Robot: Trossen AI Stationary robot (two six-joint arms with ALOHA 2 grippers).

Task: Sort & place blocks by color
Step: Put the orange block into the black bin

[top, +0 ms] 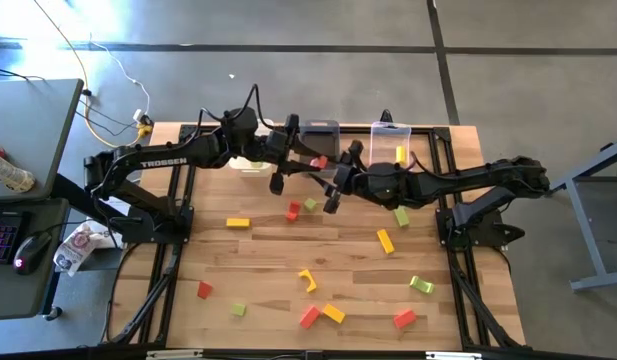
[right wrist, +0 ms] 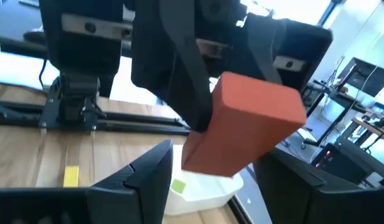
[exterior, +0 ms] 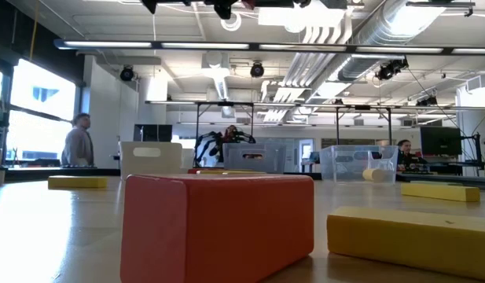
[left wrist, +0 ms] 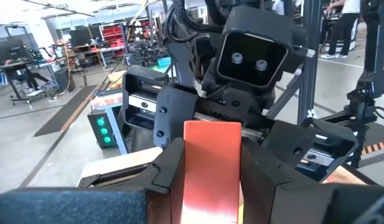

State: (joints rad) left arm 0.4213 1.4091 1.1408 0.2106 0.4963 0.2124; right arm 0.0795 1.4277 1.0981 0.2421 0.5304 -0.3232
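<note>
Red rectangular block (left wrist: 211, 168) sits clamped in the left gripper (top: 318, 161), up in the air near the wooden table's (top: 268, 275) back edge, facing the right gripper (top: 337, 187), its fingers spread wide apart and empty.

Your overhead inventory, placed from the dark grey bin (top: 319, 131) at the table's (top: 268, 270) far edge.
- Clear bin (top: 392, 141): beside it to the right, a yellow block (top: 400, 153) inside.
- White bin (top: 252, 163): to its left, mostly under the left arm.
- Left gripper (top: 310, 160): just in front of the grey bin, clamped on a red block (top: 318, 161).
- Right gripper (top: 333, 183): just beside that, fingers apart.
- Loose blocks: you have red, yellow and green pieces spread nearer the front, including a yellow angled piece (top: 307, 280).
</note>
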